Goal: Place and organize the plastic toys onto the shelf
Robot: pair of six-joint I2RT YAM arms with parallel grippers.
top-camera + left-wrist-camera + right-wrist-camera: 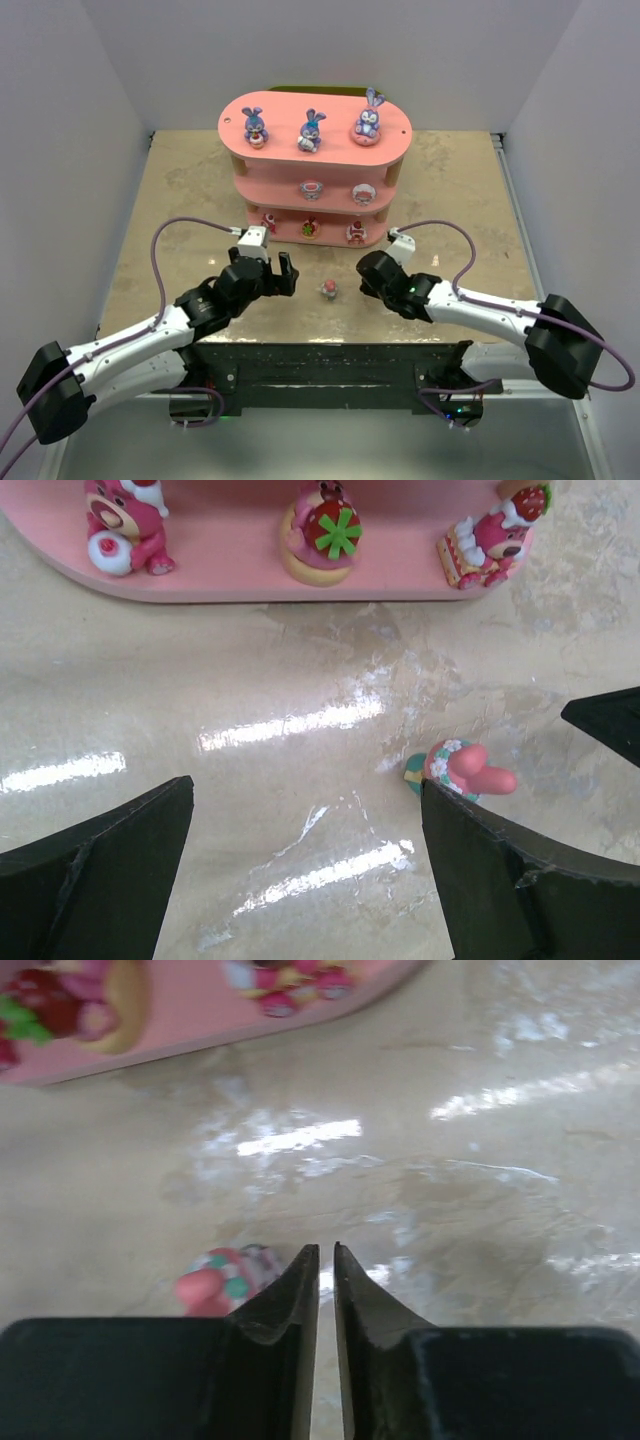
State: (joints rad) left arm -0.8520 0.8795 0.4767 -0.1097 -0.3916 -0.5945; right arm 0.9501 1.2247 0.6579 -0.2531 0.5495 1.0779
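The pink shelf (335,108) stands at the back. Three purple-blue bunnies (311,131) sit on its top board. Two small figures rest on the middle board, and three on the bottom board (230,565). One pink toy (327,290) with a flower band lies on its side on the table between the arms. My left gripper (307,790) is open with bare table between its fingers. The toy (460,770) lies just past the right fingertip. My right gripper (326,1252) is shut on nothing, and the toy (225,1278) lies just left of its tip.
The shelf's bottom board (180,1020) is close ahead of both grippers. The right gripper's dark tip (610,725) shows at the right edge of the left wrist view. White walls enclose the beige table (180,200) on three sides.
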